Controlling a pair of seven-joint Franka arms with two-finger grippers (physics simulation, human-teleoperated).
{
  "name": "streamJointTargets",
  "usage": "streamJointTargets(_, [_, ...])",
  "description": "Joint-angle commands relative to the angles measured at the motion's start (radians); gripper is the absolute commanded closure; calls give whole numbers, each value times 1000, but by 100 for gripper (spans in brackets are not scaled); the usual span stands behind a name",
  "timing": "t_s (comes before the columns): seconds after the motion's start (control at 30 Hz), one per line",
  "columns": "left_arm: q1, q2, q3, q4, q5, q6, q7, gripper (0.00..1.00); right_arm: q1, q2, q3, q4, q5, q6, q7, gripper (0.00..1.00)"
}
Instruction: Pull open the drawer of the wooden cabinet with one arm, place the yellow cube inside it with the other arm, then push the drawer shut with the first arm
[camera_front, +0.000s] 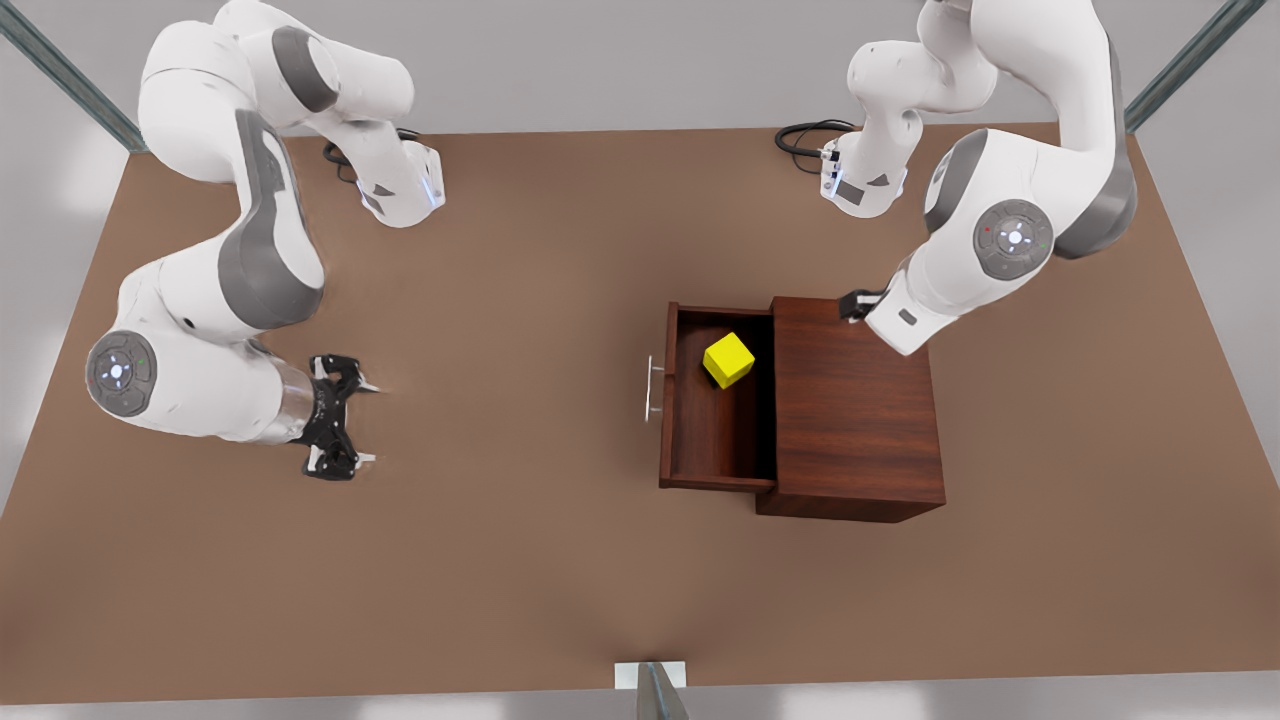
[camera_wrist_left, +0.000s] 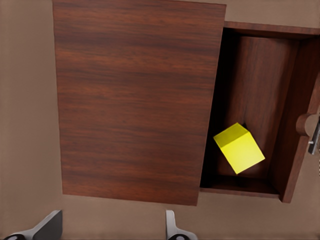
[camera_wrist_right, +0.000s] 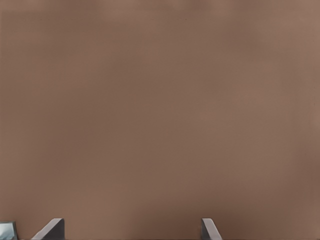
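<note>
One wooden cabinet (camera_front: 855, 405) on the worktop (camera_front: 500, 560), its one drawer (camera_front: 712, 440) pulled open. One yellow cube (camera_front: 728, 360) inside the drawer, tilted, near the cabinet's face. Two hands: left hand (camera_wrist_left: 107, 227) above the cabinet, fingers wide, empty; right hand (camera_front: 362, 422) well apart from the cabinet, low over the worktop, fingers wide, empty.

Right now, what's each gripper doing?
Left gripper: open, empty, above the wooden cabinet.
Right gripper: open, empty, over the bare table.
</note>
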Motion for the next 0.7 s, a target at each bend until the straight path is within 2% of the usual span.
streamJointTargets(0.0, [-13, -4, -3, 15, 4, -11, -37, 0, -74, -104, -57, -262, -102, 127, -1283, 0])
streamJointTargets(0.07, [-14, -4, -5, 20, 3, -11, -35, 0, -66, -178, -125, -422, -104, 163, -1547, 0])
streamJointTargets(0.1, [-14, -4, -5, 22, 1, -11, -35, 0, -66, -233, -139, -530, -104, 233, -1593, 0])
streamJointTargets(0.17, [-27, 1, -22, 38, 9, -13, -37, 0, -67, -291, -163, -601, -107, 256, -1590, 0])
streamJointTargets(0.23, [-63, 16, -34, 51, 17, -11, -38, 0, -72, -275, -168, -572, -127, 215, -1569, 0])
streamJointTargets(0.27, [-183, 42, -34, 71, 113, 18, -37, 0, -71, -267, -168, -566, -125, 203, -1549, 0])
streamJointTargets(0.3, [-264, 99, -32, 138, 179, 23, -90, 0, -71, -258, -169, -548, -125, 187, -1547, 0])
streamJointTargets(0.33, [-318, 173, -34, 271, 215, 38, -221, 0, -71, -256, -169, -538, -125, 186, -1547, 0])
streamJointTargets(0.4, [-376, 210, -52, 347, 204, 188, -293, 0, -71, -255, -169, -538, -125, 184, -1547, 0])
streamJointTargets(0.43, [-407, 269, -97, 423, 205, 232, -446, 0, -71, -255, -169, -535, -125, 184, -1547, 0])
streamJointTargets(0.47, [-481, 305, -95, 457, 205, 329, -601, 0, -72, -255, -169, -531, -125, 184, -1547, 0])
streamJointTargets(0.53, [-591, 400, -86, 497, 228, 495, -857, 0, -72, -255, -169, -522, -125, 177, -1547, 0])
streamJointTargets(0.67, [-695, 524, -75, 512, 351, 595, -1091, 0, -72, -239, -169, -495, -127, 150, -1549, 0])
